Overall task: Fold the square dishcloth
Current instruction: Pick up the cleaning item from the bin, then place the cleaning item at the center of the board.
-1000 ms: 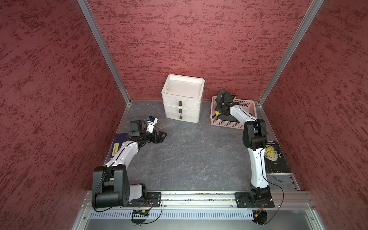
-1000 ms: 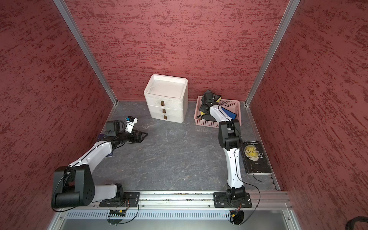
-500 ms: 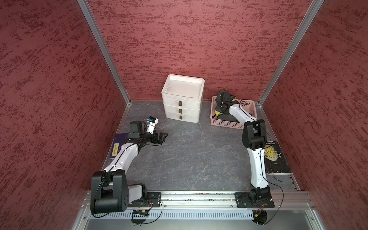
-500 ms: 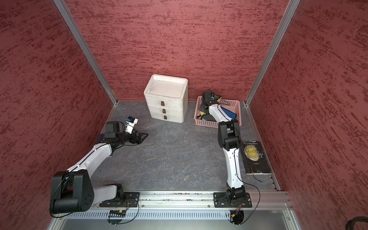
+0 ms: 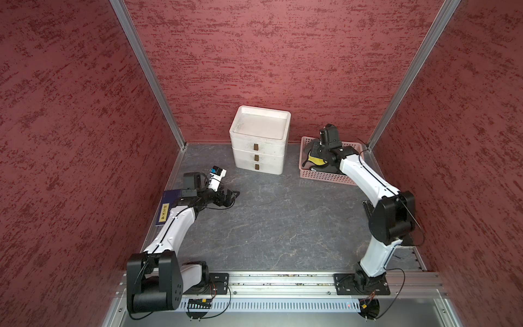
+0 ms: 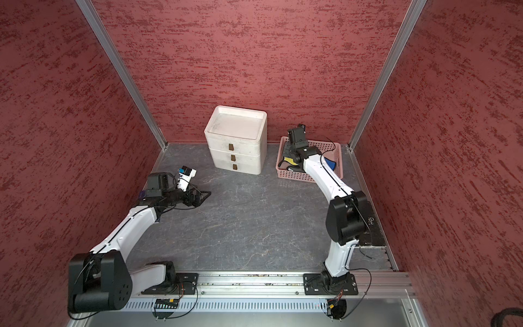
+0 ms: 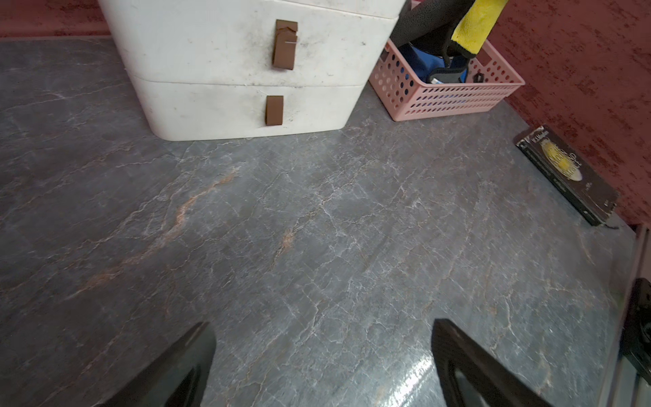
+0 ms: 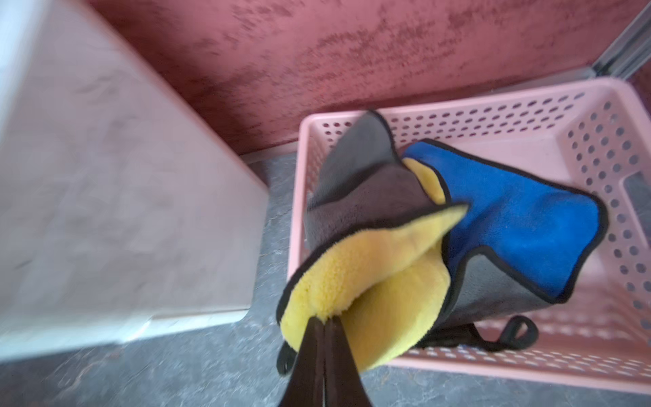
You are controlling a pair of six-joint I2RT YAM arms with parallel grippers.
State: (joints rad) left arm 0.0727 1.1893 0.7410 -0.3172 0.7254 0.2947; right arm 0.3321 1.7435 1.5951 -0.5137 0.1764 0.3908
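The dishcloth (image 8: 370, 275) is yellow on one face and grey on the other, with black edging. It hangs bunched over the near left corner of the pink basket (image 8: 493, 98). My right gripper (image 8: 323, 320) is shut on its yellow edge. In both top views the cloth shows as a yellow patch (image 5: 316, 160) (image 6: 289, 161) under the right wrist. The left wrist view also catches the dishcloth (image 7: 475, 24) above the basket (image 7: 440, 102). My left gripper (image 7: 322, 322) stands open and empty low over the grey table, far left (image 5: 233, 195) (image 6: 205, 195).
A blue cloth (image 8: 510, 218) lies in the basket (image 5: 325, 177). A white drawer unit (image 5: 259, 141) stands at the back, left of the basket. A black book (image 7: 563, 172) lies along the right wall and a blue book (image 5: 167, 206) by the left wall.
My right gripper has shut on the dishcloth in the basket and its wrist has risen a good way. The left gripper has hardly moved, still open.
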